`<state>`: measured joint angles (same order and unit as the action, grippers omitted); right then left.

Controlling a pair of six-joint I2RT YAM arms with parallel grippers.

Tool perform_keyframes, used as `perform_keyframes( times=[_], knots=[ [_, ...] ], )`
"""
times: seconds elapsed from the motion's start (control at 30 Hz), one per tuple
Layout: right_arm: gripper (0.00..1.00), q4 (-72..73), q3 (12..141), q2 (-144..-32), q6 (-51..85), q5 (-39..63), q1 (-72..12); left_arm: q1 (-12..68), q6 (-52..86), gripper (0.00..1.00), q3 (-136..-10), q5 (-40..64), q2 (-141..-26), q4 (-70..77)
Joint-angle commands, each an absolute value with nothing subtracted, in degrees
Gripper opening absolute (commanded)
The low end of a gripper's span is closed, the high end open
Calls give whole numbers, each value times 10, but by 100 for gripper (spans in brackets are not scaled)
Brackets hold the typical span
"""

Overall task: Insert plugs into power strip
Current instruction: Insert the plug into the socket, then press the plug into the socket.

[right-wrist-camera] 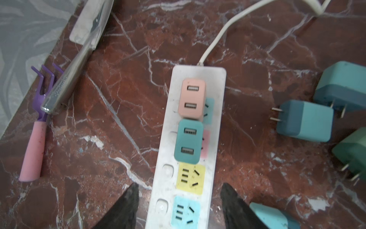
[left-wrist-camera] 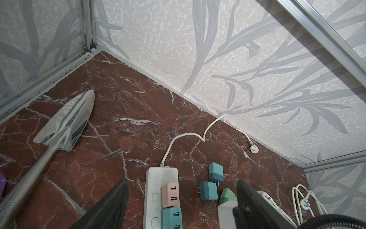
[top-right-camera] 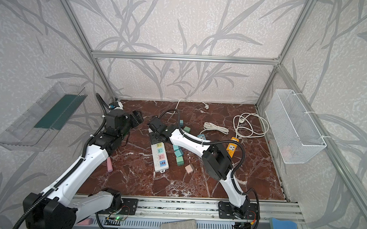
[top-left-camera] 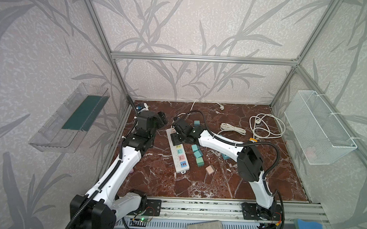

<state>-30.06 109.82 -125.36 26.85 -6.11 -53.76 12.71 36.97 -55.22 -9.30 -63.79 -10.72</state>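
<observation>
At 3 o'clock of the power strip (top-left-camera: 180,169) lie loose plugs (top-left-camera: 198,155). Farther on, the right claw (right-wrist-camera: 179,186) hangs over the strip, parted and empty, just short of the seated teal plug (right-wrist-camera: 189,140) toward 12 o'clock. The left claw (left-wrist-camera: 182,180) gapes empty at 11 o'clock. Best lift straight up, not snagging that plug.

Top views: high, front, looking down on whole table (top-left-camera: 154,181). Wrist cams close; both show power strip (left-wrist-camera: 156,176).
</observation>
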Motion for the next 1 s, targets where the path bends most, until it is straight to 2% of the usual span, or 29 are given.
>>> perform_keyframes(
  times=[0.0, 0.27, 0.97],
  knots=[
    [65, -318, 1130, -1272, 245, -62, -527, 123, 368, 85, -543, -96, -636, -100],
    [62, -339, 1162, -1304, 230, -68, -519, 122, 373, 85, -543, -90, -643, -98],
    [59, -314, 1099, -1311, 245, -78, -504, 120, 376, 85, -541, -88, -650, -97]
  ],
)
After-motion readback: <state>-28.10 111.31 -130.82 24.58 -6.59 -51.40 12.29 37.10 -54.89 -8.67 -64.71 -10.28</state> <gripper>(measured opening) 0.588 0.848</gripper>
